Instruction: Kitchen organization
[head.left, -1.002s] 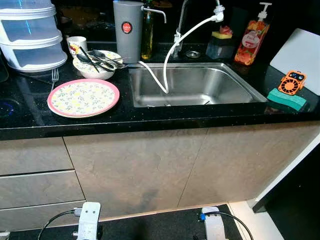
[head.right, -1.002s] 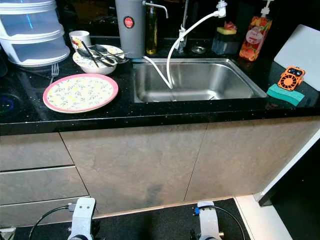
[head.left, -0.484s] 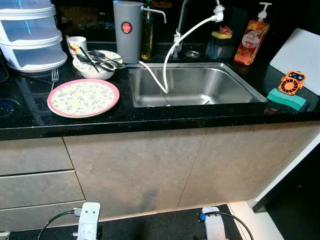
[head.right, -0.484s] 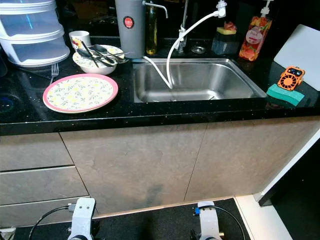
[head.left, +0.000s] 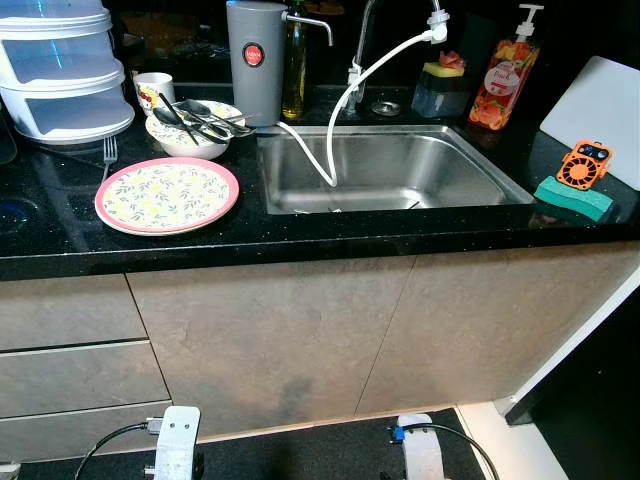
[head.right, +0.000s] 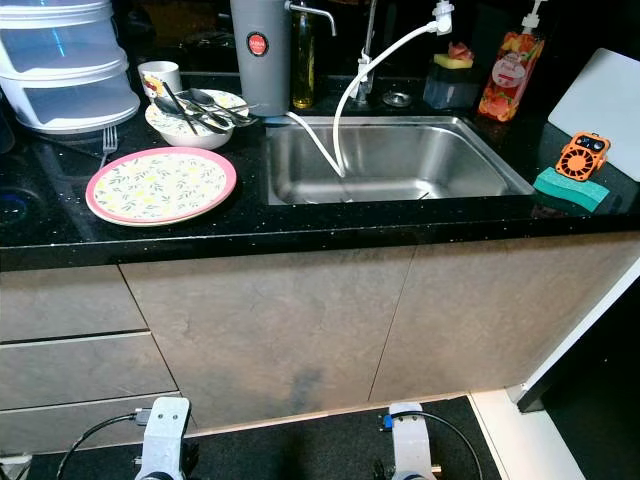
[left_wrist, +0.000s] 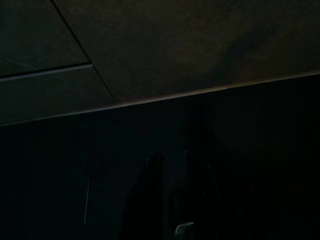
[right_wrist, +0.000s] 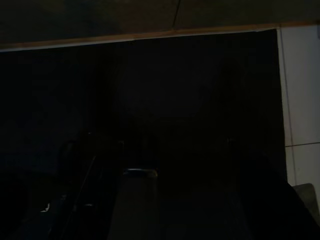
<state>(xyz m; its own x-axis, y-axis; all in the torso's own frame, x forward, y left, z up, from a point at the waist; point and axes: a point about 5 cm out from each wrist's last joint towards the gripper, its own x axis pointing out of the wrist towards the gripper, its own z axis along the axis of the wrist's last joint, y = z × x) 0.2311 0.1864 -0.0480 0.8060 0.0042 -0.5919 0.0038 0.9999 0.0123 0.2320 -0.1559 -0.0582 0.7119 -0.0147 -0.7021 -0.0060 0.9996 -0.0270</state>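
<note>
- Left claw (head.left: 176, 445): hangs low before the cabinet front, idle; finger spread cannot be told, the wrist view being too dark.
- Right claw (head.left: 421, 458): likewise low near the floor, idle; spread cannot be told.
- Tabletop (head.left: 300, 235): black, sink set mid-way.
- Plate (head.left: 167, 194): pink-rimmed, near the front edge, left of the sink (head.left: 385, 170); bare.
- Fork (head.left: 109, 153): just behind the plate, toward the left end.
- Bowl (head.left: 193, 130): behind the plate, holding several spoons; a mug (head.left: 152, 89) just beyond it.
- Sponge (head.left: 572, 197): right end, an orange gadget resting on it.
- Back edge: grey dispenser (head.left: 255, 60), oil bottle (head.left: 293, 65), tap with white hose (head.left: 350, 90), soap bottle (head.left: 502, 75).
- Step in hand: judged not begun; nothing is held.
- Next move: probably raise one arm to the dishes, plate or bowl first, and carry them toward the sink.
</note>
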